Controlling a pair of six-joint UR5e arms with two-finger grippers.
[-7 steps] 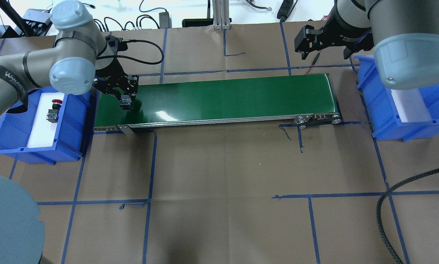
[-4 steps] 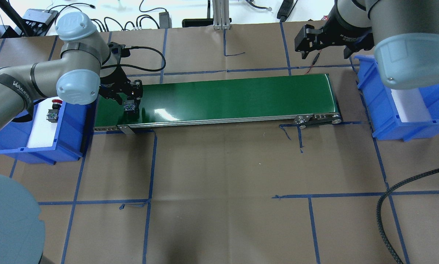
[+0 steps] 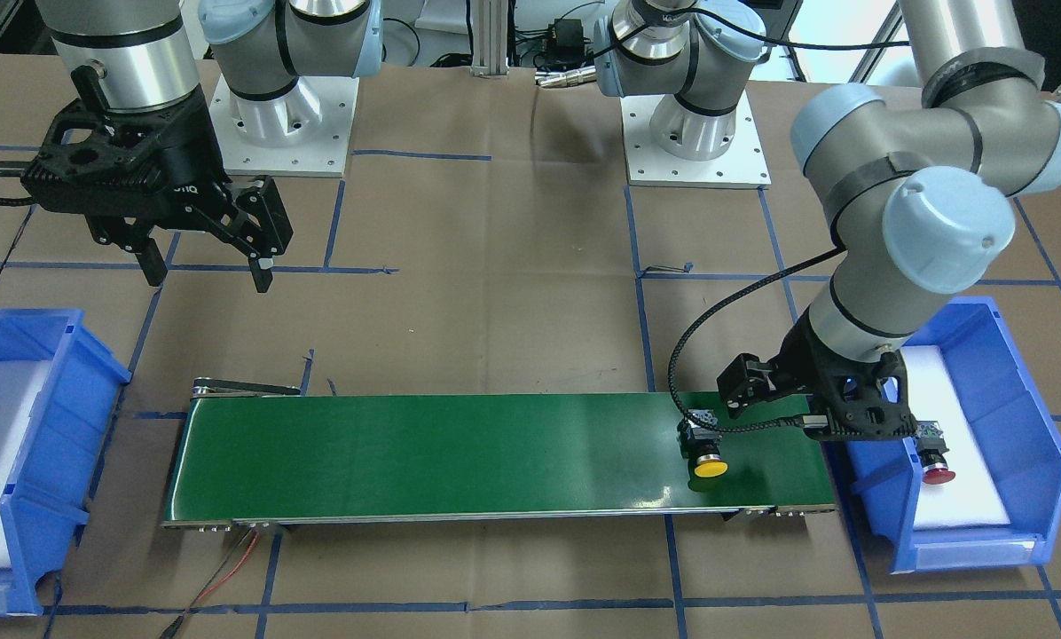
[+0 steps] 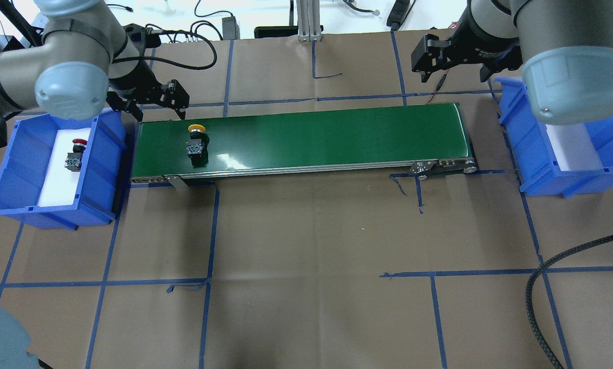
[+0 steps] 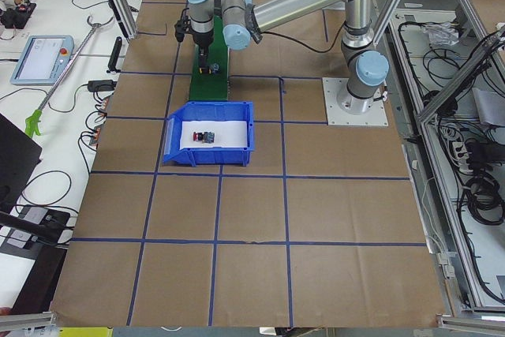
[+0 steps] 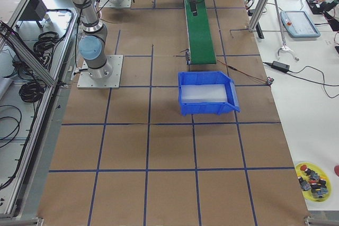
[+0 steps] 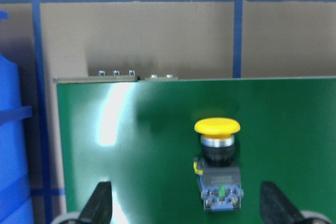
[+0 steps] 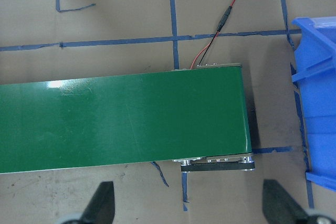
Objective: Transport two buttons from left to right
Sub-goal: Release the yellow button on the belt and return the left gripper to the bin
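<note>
Since a second ago the left gripper has let go of the yellow-capped button and risen almost straight up. Its jaws now stand spread with nothing between them, over the far left corner of the green conveyor belt. That button, which was held just above the belt, now lies on its side on the belt near the left end. Its yellow cap points toward the far edge and its black-grey body toward the robot. In the left wrist view it lies free between the two fingertips, touching neither.

The red-capped button has not moved. It lies on the white pad inside the blue bin at the bench's left end, just beside the belt's left end, with its cap also toward the far edge.

The right gripper is where it was, hanging above the bench past the belt's far right corner. Its jaws are wide apart and hold nothing. A second blue bin with a white pad sits at the bench's right end, just off the belt's right end.
</note>
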